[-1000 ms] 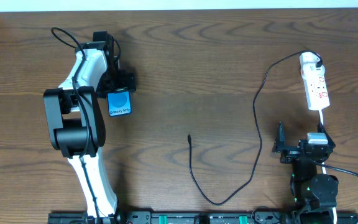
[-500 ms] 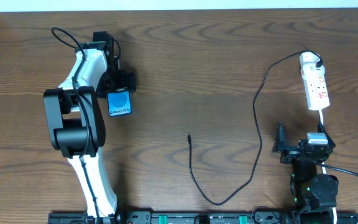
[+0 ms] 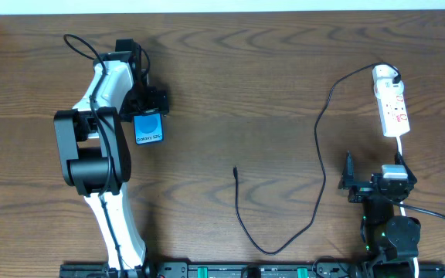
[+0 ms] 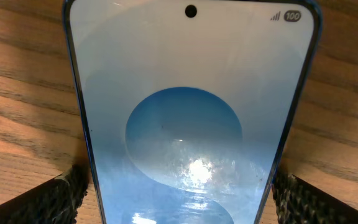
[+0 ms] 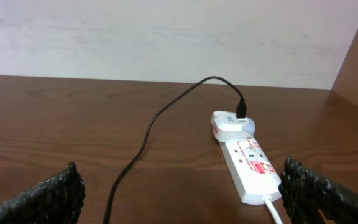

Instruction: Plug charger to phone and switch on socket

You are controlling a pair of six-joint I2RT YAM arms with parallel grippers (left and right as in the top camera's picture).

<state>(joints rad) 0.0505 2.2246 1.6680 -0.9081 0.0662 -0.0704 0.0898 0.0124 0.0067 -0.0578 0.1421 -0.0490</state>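
Closing your spread left pincer (image 4: 178, 196) off-centre could skid the phone (image 3: 150, 128) it straddles. Right pincer (image 5: 180, 198) spread, empty; the charger (image 3: 317, 143) has a thin tip, mid-table, easy to miss.

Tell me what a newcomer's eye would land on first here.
The bright blue phone stands out at the left, lying between the fingers of the open left gripper. On the right, the white socket feeds the white charger, whose cable loops to a loose tip at the centre of the table.
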